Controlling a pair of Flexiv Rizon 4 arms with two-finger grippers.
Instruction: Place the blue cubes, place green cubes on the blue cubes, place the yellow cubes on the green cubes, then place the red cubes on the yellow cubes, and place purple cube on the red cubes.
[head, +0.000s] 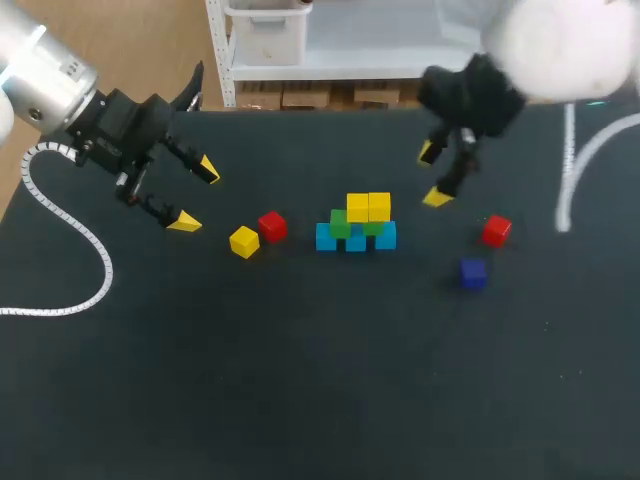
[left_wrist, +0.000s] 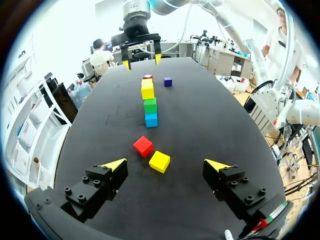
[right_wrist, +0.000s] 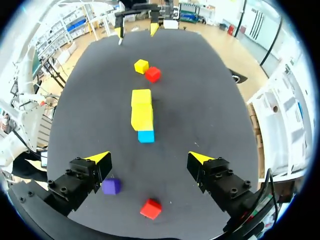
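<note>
Progress, judged: blues laid, greens on them, two yellows on top. About halfway. Not yet placed: spare yellow, left red, right red, purple.
Left gripper: fingers spread wide, empty, touching nothing. Spare yellow and left red just ahead of it.
Right gripper: also spread wide, empty. Right red and purple close under it, stack further ahead.

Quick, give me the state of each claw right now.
Left claw: open, holding nothing.
Right claw: open, holding nothing.
</note>
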